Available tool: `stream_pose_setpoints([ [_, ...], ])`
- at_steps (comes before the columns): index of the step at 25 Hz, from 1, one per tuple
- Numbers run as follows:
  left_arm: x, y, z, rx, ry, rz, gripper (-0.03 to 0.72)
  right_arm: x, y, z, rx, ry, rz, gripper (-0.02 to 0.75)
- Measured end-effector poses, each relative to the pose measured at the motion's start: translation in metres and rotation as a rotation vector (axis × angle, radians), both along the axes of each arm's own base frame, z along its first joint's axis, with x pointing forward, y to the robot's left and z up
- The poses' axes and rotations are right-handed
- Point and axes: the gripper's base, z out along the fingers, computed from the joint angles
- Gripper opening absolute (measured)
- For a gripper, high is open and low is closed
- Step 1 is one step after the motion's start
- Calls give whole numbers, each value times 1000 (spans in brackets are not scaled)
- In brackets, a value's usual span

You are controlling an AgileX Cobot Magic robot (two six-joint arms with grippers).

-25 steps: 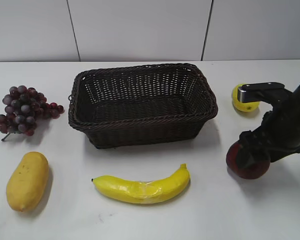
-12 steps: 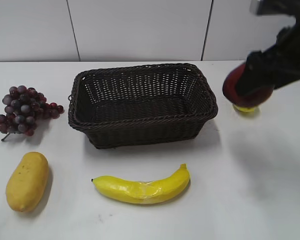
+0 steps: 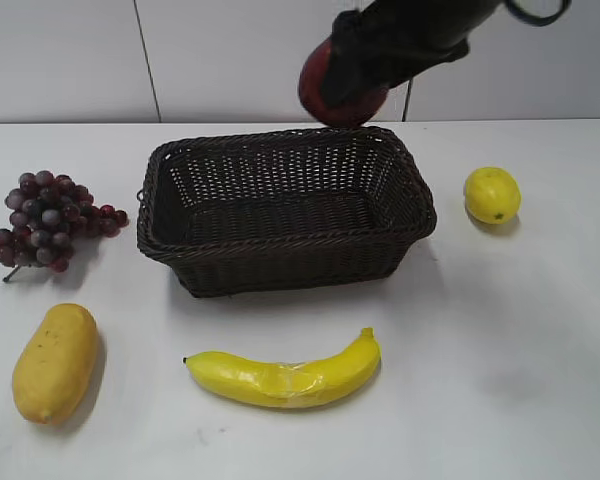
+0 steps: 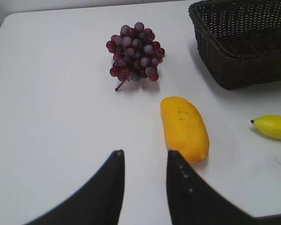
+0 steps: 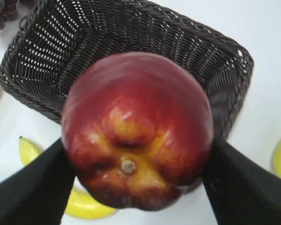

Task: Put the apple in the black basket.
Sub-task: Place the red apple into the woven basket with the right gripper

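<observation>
My right gripper (image 3: 352, 78) is shut on the dark red apple (image 3: 332, 95) and holds it in the air over the far right rim of the black basket (image 3: 280, 262). In the right wrist view the apple (image 5: 138, 126) fills the middle between the two jaws (image 5: 138, 183), with the empty basket (image 5: 47, 61) below it. My left gripper (image 4: 144, 157) is partly open and empty, well above the table beside the mango. The arm is out of the exterior view. The basket's corner shows in the left wrist view (image 4: 243, 70).
A grape bunch (image 3: 45, 218), a yellow mango (image 3: 53, 362) and a banana (image 3: 285, 378) lie left and in front of the basket. A small lemon (image 3: 491, 194) lies to its right. The mango (image 4: 184, 126) is ahead of and below my left jaws.
My right gripper has lifted the apple from the table at the right, carried it up and leftward, and now holds it over the basket's far right rim. The lemon is uncovered again.
</observation>
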Motion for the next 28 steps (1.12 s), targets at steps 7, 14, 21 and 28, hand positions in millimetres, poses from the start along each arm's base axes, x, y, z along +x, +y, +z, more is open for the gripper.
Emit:
stream_pose_setpoints([
  [7,0,0,0,0,0,0,235,42,28,-91,-81,101,27,589],
  [14,0,0,0,0,0,0,235,55,42,-149,-255,106,125,588],
  [21,0,0,0,0,0,0,235,62,44,-161,-285,68,139,638],
  [28,0,0,0,0,0,0,235,71,50,-119,-275,72,145,669],
])
